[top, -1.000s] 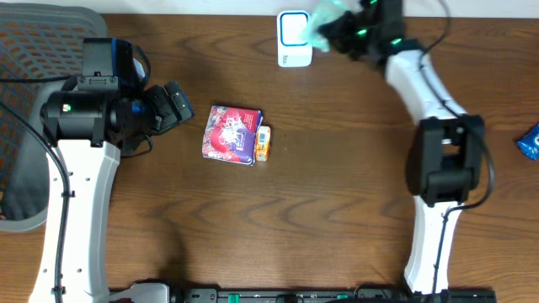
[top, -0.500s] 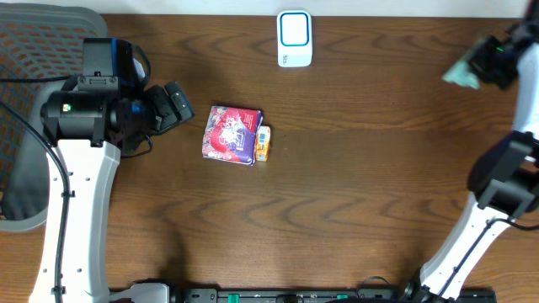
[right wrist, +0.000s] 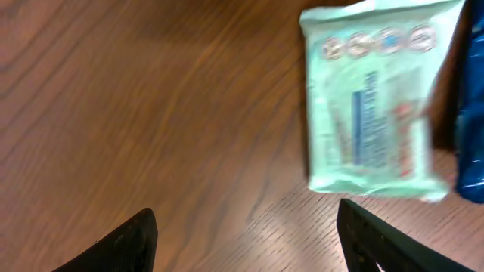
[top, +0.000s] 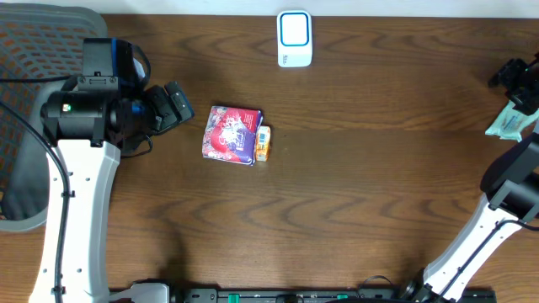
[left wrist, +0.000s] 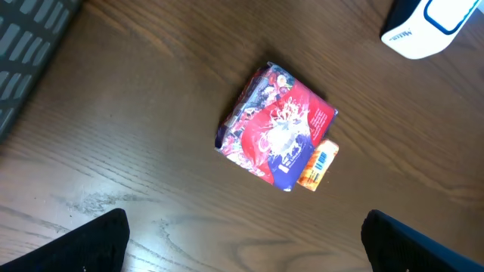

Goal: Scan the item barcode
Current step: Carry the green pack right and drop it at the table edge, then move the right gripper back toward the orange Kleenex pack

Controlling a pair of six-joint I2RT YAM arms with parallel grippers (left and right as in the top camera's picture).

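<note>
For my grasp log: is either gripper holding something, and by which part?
Nothing is held. Both the left gripper and the right gripper stand open; the pale green packet lies free.

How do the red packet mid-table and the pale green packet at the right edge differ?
The red packet has a busy red-and-purple print; the pale green packet is mint with blue lettering. The red packet has a small orange item right beside it; the pale green packet lies next to a blue item. Both lie flat on the table, ungripped.
</note>
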